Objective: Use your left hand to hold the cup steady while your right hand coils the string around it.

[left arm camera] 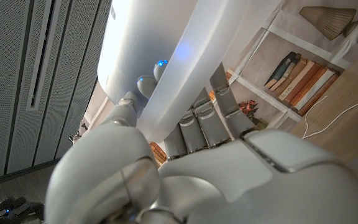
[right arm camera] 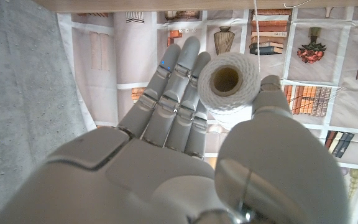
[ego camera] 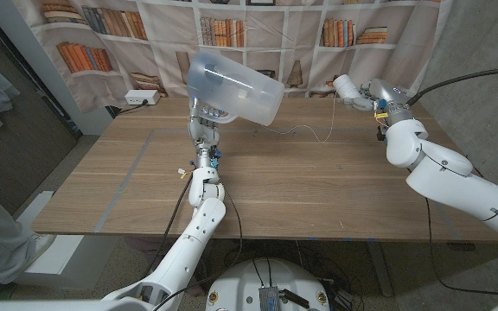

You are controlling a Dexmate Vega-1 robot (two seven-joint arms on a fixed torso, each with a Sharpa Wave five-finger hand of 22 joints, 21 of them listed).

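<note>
A translucent white cup (ego camera: 234, 88) is lifted above the table's far middle, tipped on its side with its mouth pointing left. My left hand (ego camera: 207, 117) grips it from below; in the left wrist view the fingers (left arm camera: 197, 121) wrap the cup's handle. My right hand (ego camera: 359, 91) is raised at the far right and holds a white spool of string (right arm camera: 227, 82) between thumb and fingers. A thin white string (ego camera: 305, 130) runs from the cup across the table (ego camera: 318, 186) and up toward the right hand.
A white power strip (ego camera: 141, 98) lies at the table's far left corner. A bookshelf-print curtain (ego camera: 258, 34) hangs behind the table. Black cables (ego camera: 474, 78) trail from my right arm.
</note>
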